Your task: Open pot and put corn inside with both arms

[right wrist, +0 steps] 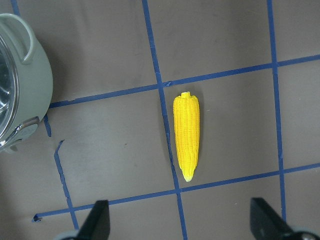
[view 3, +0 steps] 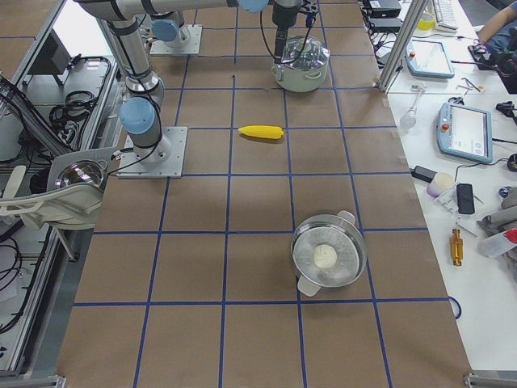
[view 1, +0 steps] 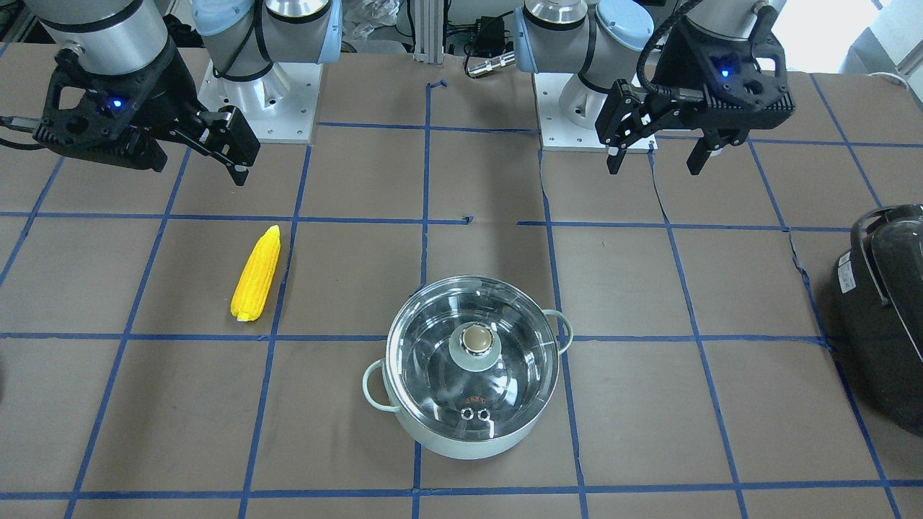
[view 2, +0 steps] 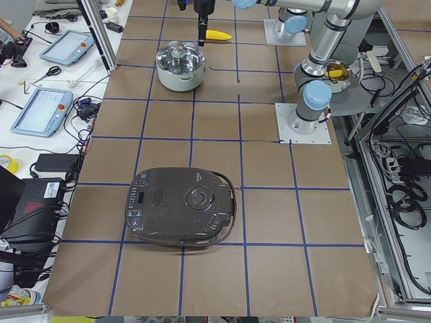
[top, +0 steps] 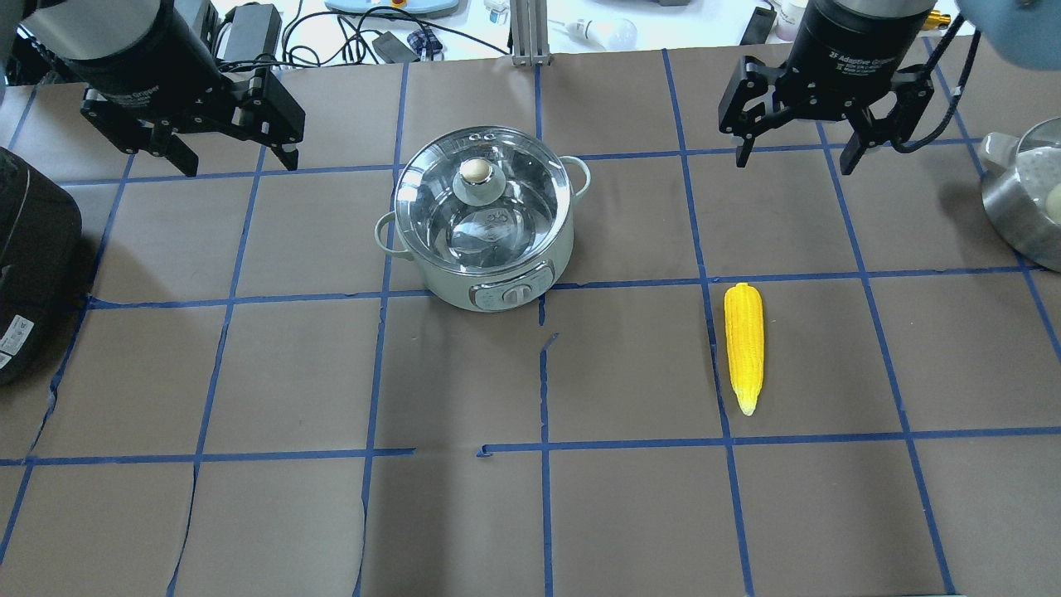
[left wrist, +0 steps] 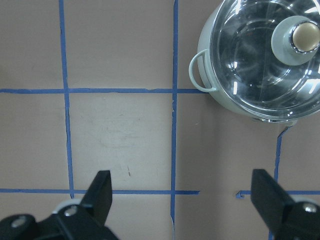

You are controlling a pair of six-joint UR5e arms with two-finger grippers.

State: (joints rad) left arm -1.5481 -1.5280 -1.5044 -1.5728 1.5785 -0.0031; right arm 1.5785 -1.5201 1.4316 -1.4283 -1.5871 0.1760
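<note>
The pale mint-green pot (top: 452, 286) stands near the table's middle with its clear glass lid (top: 506, 211) on; the lid's pale knob (top: 475, 171) points up. It also shows in the front view (view 1: 469, 441) and the left wrist view (left wrist: 215, 97). The yellow corn (top: 743, 347) lies flat on the table to the pot's right, also in the front view (view 1: 256, 274) and right wrist view (right wrist: 186, 136). My left gripper (top: 236, 159) hovers open and empty, left of and beyond the pot. My right gripper (top: 793, 162) hovers open and empty, beyond the corn.
A large black appliance (top: 29, 257) sits at the table's left end. A steel pot (top: 1028, 195) with a white ball inside sits at the right end. Blue tape lines grid the brown table. The arm bases (view 1: 259, 101) stand at the robot's edge.
</note>
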